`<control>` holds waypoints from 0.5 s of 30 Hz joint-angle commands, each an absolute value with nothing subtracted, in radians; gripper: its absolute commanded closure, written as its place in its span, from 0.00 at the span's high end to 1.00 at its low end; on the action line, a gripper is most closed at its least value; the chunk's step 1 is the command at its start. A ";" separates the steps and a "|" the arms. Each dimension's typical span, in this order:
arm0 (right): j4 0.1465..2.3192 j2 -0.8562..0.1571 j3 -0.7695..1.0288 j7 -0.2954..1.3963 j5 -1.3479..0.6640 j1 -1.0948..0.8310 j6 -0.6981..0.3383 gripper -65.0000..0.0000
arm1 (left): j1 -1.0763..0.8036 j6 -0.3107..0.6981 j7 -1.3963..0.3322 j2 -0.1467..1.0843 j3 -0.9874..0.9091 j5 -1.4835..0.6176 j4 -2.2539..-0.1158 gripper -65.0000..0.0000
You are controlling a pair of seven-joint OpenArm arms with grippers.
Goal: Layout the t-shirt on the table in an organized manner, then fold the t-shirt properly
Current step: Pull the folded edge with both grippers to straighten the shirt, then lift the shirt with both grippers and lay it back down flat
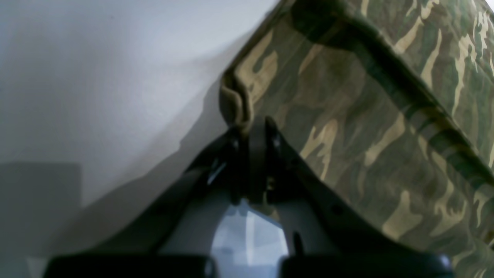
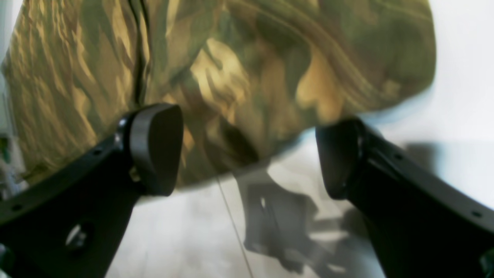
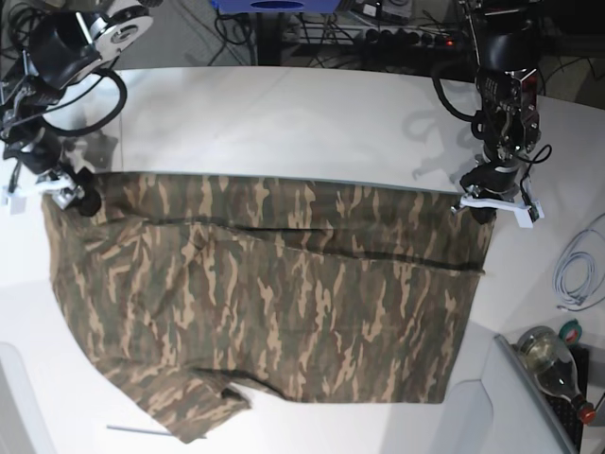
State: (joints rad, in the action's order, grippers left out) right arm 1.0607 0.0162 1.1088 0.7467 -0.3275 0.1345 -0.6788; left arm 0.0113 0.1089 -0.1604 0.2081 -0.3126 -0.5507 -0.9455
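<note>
Left pincer (image 1: 252, 127) clamped tight on edge of one olive-brown-tan camouflage cloth t-shirt (image 3: 274, 293); right pincer (image 2: 247, 154) spread wide, holding nothing, above white matte counter (image 3: 284, 113). Two pincers.

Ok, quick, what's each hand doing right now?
Left hand: closed, pinching a corner of the t-shirt.
Right hand: open, holding nothing, at the shirt's edge.

Soft camouflage cloth t-shirt (image 3: 284, 284); smooth, seemingly matt white table (image 3: 284, 113); matt black hand pads (image 2: 156, 148).
</note>
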 commanded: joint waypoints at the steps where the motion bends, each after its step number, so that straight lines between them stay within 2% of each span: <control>1: 1.052 0.010 1.109 0.760 -0.302 0.139 -0.671 0.77 | 0.018 0.108 -0.157 0.220 -0.314 -0.547 -0.958 0.00; 3: 1.041 0.005 1.107 0.748 -0.302 0.142 -0.671 0.74 | 0.018 0.108 -0.157 0.222 -0.314 -0.547 -0.955 0.00; 4: 1.041 0.005 1.107 0.748 -0.302 0.142 -0.671 0.69 | 0.018 0.108 -0.157 0.222 -0.314 -0.547 -0.955 0.00; 5: 1.041 0.005 1.107 0.748 -0.302 0.143 -0.671 0.58 | 0.018 0.108 -0.157 0.222 -0.314 -0.547 -0.955 0.00; 9: 1.070 0.005 1.099 0.753 -0.302 0.145 -0.676 0.02 | 0.018 0.108 -0.159 0.222 -0.314 -0.547 -0.958 0.00; 10: 1.092 0.005 1.098 0.756 -0.302 0.145 -0.673 0.00 | 0.018 0.108 -0.159 0.222 -0.314 -0.547 -0.958 0.00; 12: 1.161 0.010 1.096 0.791 -0.302 0.145 -0.671 0.03 | 0.016 0.108 -0.160 0.222 -0.314 -0.547 -0.970 0.00; 15: 1.294 0.010 1.095 0.935 -0.297 0.145 -0.670 0.00 | -0.007 0.105 -0.232 0.223 -0.318 -0.547 -1.053 0.00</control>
State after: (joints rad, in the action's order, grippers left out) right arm 1.2713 0.0284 1.0943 0.9558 -0.2867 0.1326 -0.6689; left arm -0.0181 0.1081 -0.2623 0.2073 -0.3126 -0.5484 -1.0275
